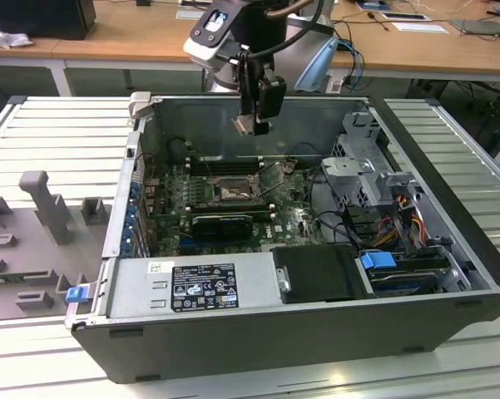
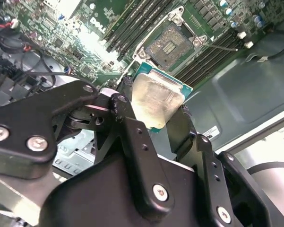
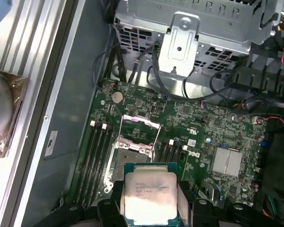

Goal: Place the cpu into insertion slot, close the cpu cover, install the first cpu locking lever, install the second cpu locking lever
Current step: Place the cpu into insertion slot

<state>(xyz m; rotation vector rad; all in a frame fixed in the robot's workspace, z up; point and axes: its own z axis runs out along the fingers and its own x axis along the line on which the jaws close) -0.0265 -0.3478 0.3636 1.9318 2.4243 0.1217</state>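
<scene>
CPU [image 3: 150,197], a pale square chip with a green edge, hangs clamped between the two black fingers [image 2: 132,127] of the end effector [image 1: 256,123], in the upper middle of the exterior view.

A ribbed metal surface [image 1: 58,133] carries the open computer case [image 1: 274,341], which takes up most of the exterior view from the centre to the lower right. A silver power supply [image 1: 204,287] lies inside along the case's near wall, in the lower middle of the frame. A metal drive cage [image 1: 362,166] with loose cables sits at centre right. The green motherboard [image 1: 295,220] covers the case floor at the centre, and a black graphics card [image 1: 223,223] lies across it.

The arm comes down from the upper edge of the frame, with the end effector level with the case's far wall and well apart from the board below.

The insertion slot [image 3: 133,153] sits on the motherboard just left of the exterior view's centre, dark and uncovered. The cpu cover [image 3: 139,126] appears swung up at one side of it. The chip touches neither.
</scene>
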